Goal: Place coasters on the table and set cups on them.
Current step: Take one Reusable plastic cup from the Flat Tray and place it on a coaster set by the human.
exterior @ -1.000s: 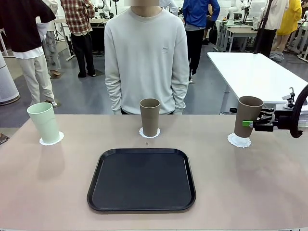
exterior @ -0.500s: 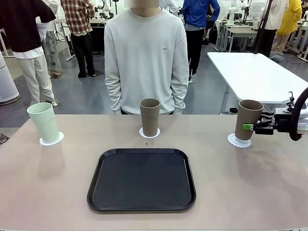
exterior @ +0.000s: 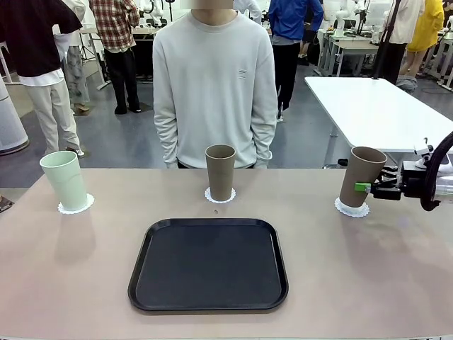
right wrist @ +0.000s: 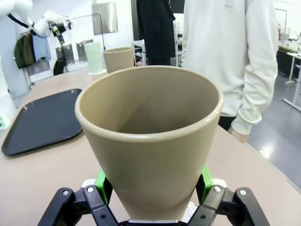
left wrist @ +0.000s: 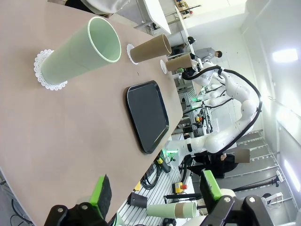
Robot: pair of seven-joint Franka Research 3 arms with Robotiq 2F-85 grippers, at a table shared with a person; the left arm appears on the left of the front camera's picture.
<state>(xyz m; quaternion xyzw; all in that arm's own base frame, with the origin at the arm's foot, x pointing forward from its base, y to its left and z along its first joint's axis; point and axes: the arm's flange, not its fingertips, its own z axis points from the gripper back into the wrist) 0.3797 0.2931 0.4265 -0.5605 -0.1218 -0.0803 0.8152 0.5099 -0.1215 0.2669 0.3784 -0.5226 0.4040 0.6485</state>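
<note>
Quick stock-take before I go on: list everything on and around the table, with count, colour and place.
cups: three; mint green far left, tan far centre, tan far right, tilted in the grip
coasters: three, white; one under each cup
tray: one, black, near centre
table: one, beige-pink
white table: one, behind right
person: one, pale sweatshirt, far side
left gripper: open
right gripper: shut on the right tan cup

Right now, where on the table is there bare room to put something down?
Free: the black tray itself; bare tabletop between the tray and the green cup; bare stretch right of the tray, in front of the right brown cup. Crowded: the far right, where the right gripper holds that tilted cup over its doily; also around the middle cup.
</note>
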